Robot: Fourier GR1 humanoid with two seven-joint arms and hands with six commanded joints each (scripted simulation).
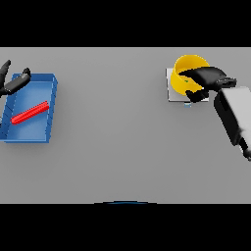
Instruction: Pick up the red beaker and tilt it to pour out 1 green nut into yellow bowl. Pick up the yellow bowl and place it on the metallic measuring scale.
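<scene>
Toward the back right, my right hand curled on the yellow bowl, which sat over the metallic measuring scale; my left hand hung relaxed, far left.

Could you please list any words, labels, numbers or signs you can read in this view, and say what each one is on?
None can be read: the round yellow bowl, the square metallic measuring scale under it, the blue rectangular tray and the red beaker lying in it show no text.
</scene>
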